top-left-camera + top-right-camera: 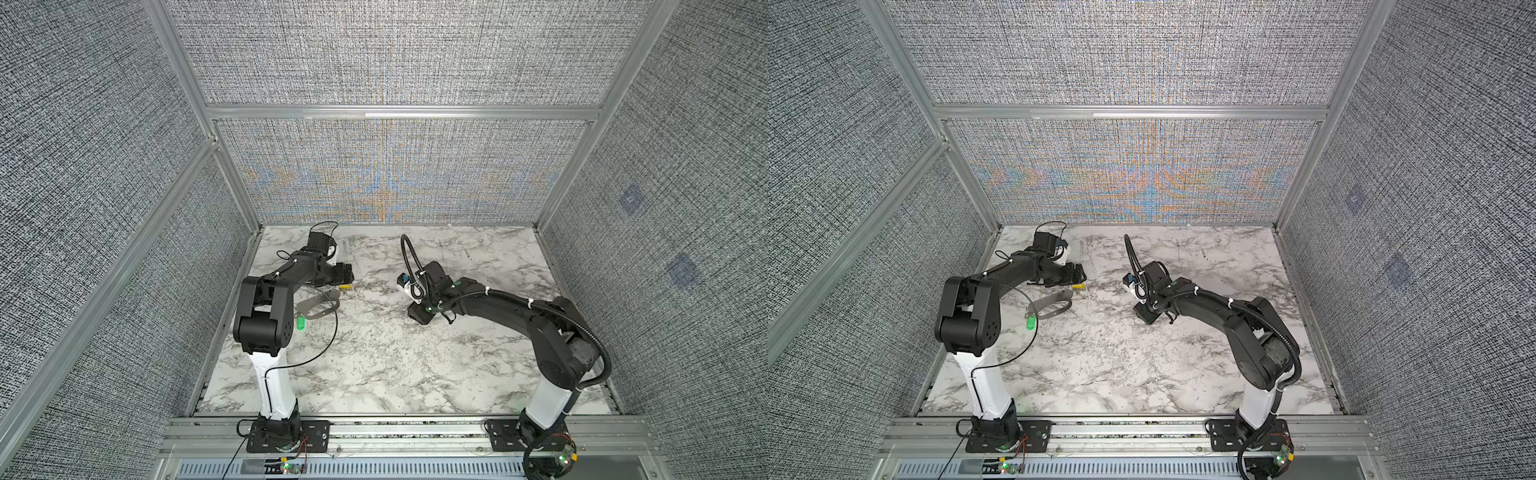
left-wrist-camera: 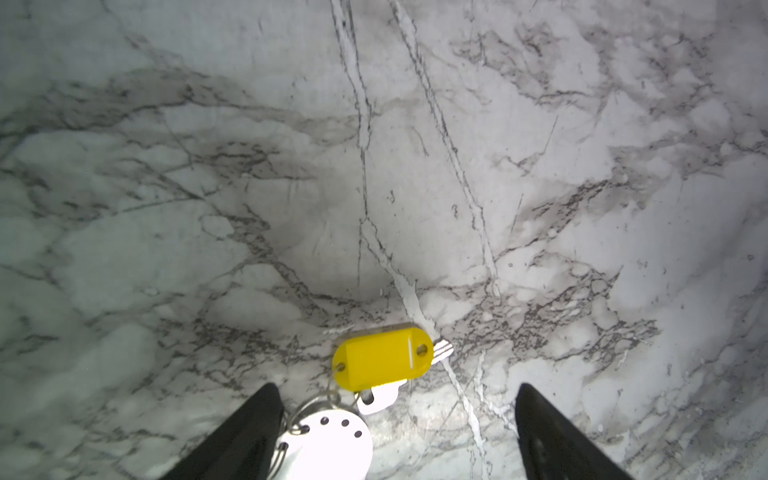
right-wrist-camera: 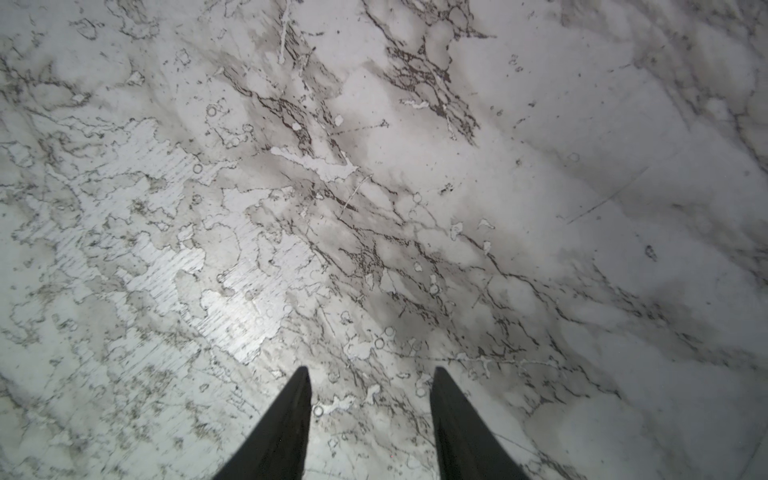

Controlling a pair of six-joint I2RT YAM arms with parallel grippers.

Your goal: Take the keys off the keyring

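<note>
In both top views the keyring [image 1: 318, 306] [image 1: 1054, 306] lies flat on the marble table [image 1: 395, 365] [image 1: 1100, 365], on the left part. It is a long loop of thin band (it looks more grey than black here). The green-tagged key [image 1: 300, 322] [image 1: 1030, 322] lies at the loop's near end and the yellow-tagged key [image 1: 344, 286] [image 1: 1077, 286] at its far end. Whether they are hooked on, I cannot tell from here. The left gripper [image 1: 345, 276] [image 1: 1078, 274] hangs low over the yellow tag. The right gripper [image 1: 419, 316] [image 1: 1146, 318] is well apart, near the middle of the table.

In the left wrist view the left gripper [image 2: 397, 386] is spread wide and grasps nothing. The yellow-tagged key [image 2: 382, 359] lies on the marble just ahead of the fingertips [image 2: 266, 399]. A thin wire ring [image 2: 316, 405] lies between the tag and a bright rounded plate with small holes [image 2: 332, 449], just beside one finger.

In the right wrist view the right gripper [image 3: 372, 372] has its jaws parted over bare marble, with nothing between them.
</note>
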